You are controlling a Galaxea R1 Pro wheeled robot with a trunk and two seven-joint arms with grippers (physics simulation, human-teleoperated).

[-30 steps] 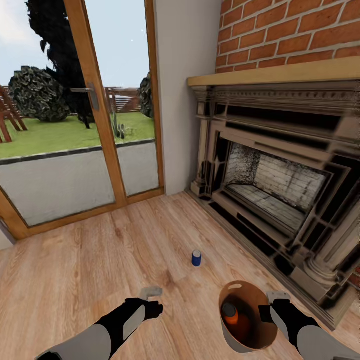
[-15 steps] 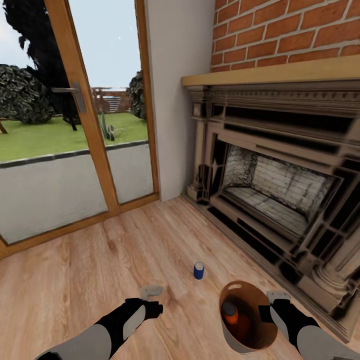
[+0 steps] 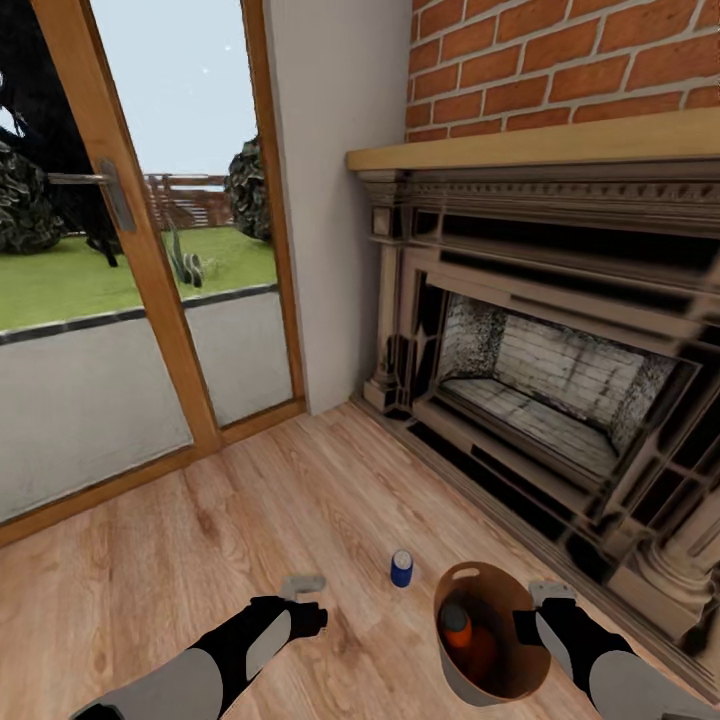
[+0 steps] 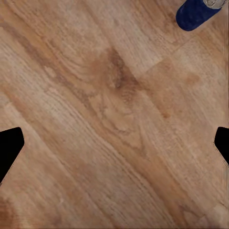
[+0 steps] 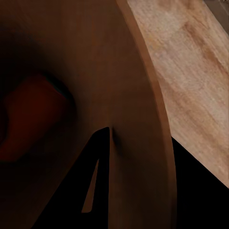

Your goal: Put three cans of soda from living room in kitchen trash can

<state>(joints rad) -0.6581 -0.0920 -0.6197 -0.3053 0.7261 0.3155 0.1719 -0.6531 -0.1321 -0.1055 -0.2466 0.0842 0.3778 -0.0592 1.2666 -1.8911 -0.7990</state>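
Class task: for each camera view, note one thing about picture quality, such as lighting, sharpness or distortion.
Head view: even, bright light; the fireplace looks smeared and warped towards the edge. Left wrist view: floor grain sharp, the blue can cut off by the frame edge. Right wrist view: very dark inside the bin, an orange can only a dim reddish blur.

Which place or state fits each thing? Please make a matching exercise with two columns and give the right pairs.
Things:
1. small dark blue drink can
2. bright orange drink can
3. round brown-copper bin
4. left hand

Places or states:
A. open above bare wood floor
B. held at its rim by the right hand
C. standing on the floor between the two hands
D. inside the bin

Pairs: 1-C, 2-D, 3-B, 4-A
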